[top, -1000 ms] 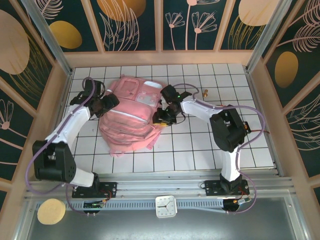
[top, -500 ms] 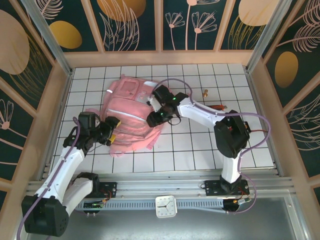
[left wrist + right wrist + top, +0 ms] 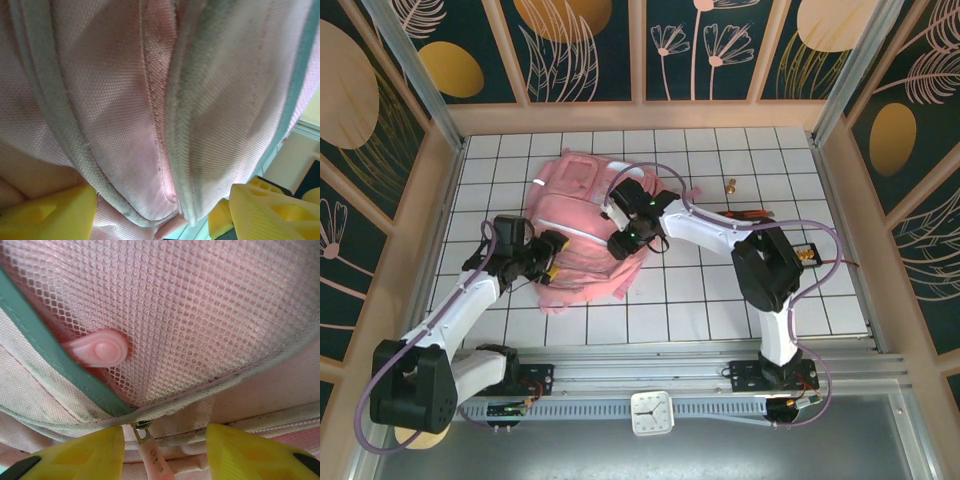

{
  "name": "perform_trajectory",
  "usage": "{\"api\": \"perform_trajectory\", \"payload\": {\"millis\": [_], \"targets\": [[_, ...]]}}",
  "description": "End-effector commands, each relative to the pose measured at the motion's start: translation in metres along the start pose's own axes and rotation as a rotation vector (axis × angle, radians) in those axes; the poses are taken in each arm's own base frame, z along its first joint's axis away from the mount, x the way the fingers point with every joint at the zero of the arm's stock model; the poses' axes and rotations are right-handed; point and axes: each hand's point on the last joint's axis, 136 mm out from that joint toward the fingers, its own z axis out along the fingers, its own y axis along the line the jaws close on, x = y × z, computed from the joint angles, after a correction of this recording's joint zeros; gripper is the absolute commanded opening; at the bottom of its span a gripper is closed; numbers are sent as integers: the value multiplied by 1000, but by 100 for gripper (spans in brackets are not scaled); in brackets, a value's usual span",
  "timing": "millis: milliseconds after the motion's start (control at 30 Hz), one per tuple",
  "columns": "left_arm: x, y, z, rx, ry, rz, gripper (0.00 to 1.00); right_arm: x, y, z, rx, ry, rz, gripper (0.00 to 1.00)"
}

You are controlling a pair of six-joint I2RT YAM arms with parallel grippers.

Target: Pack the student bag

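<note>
Pink soft fabric backpack point(image 3: 582, 225) lies left-centre on white tiled table point(image 3: 720, 300); its zip pull point(image 3: 151, 456) sits between my right gripper's point(image 3: 162, 440) spread fingers, unpinched; left gripper point(image 3: 157, 202), spread, straddles its piped edge point(image 3: 185, 150).

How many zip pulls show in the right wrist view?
2: a rounded pull on the mesh, left; a second pull at the bottom edge between the yellow fingers. Others may be hidden.

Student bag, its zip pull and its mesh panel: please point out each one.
student bag point(image 3: 572, 200), top external view, on its pink front panel.
zip pull point(image 3: 153, 456), right wrist view, on its pink tab.
mesh panel point(image 3: 200, 315), right wrist view, on the middle of the netting.
</note>
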Motion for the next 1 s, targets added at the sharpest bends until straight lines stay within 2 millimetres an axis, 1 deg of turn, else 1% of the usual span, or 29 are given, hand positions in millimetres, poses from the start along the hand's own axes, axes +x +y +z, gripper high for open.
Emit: {"api": "perform_trajectory", "payload": {"millis": [0,133,200,300,367,433,567,700,833,967], "targets": [[-2,13,6,-37,-19,15,67,-9,-1,6,49,-14,-50,46],[-2,13,8,-40,-16,20,67,-7,18,-1,6,-18,-75,48],[-4,9,7,-49,-18,38,68,-10,25,-10,-31,-42,-63,51],[-6,5,5,-66,-22,67,69,-21,30,-26,-82,-85,-39,59],[-7,6,4,-79,-24,80,69,-23,29,-29,-93,-89,-28,61],[-6,9,5,-86,-20,80,70,-20,24,-23,-72,-67,-31,62],[-4,12,5,-83,-16,74,70,-6,17,-9,-30,-16,-47,61],[-5,14,5,-96,-21,83,70,4,7,-1,26,14,-60,60],[-8,16,4,-121,-30,102,70,12,-1,4,80,39,-87,55],[-10,16,3,-138,-34,116,70,23,-5,6,118,60,-103,53]]}}
